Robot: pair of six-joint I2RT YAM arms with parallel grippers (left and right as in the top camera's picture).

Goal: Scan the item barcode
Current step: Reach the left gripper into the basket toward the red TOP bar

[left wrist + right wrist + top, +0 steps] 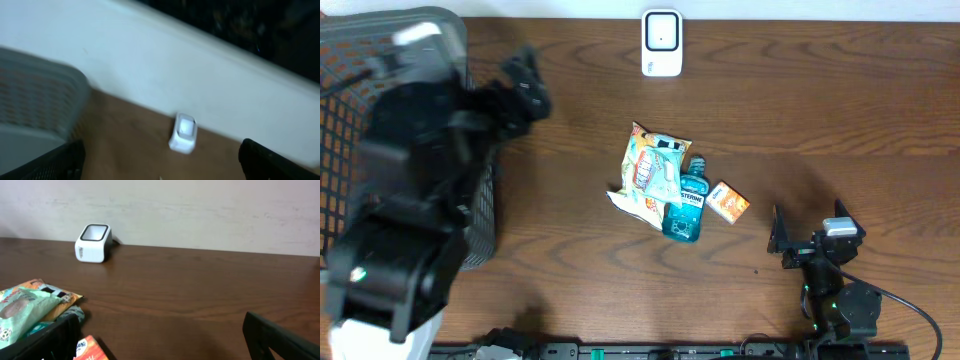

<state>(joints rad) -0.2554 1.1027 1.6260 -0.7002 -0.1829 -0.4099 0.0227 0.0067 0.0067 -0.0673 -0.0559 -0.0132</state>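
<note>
**A:** Where it lies on the dark wood-grain bench (840,100), which way does the bottle point?

**B:** The blue, see-through mouthwash bottle (686,205) lies flat, well to the robot's side of the scanner (661,43). Its long axis runs roughly toward the scanner, with the cap end nearer it.

**A:** What's with it?

**B:** A crinkled, glossy snack bag (650,175) lies partly against the bottle's left flank, and its length runs roughly the same way. A small orange carton (729,202) lies askew, a little further right of the scanner than the bottle.

**A:** And the scanner?

**B:** It's a rounded white block with a dark-rimmed window. Far to its left stands a grey plastic basket (350,120) with slotted sides.

**A:** The jaws?

**B:** The right jaws are spread wide and hold nothing. They sit low over the bench, right of the scanner and facing it. The left jaws are also wide apart and empty, up beside the basket to the scanner's left, though that view is smeared.
</note>
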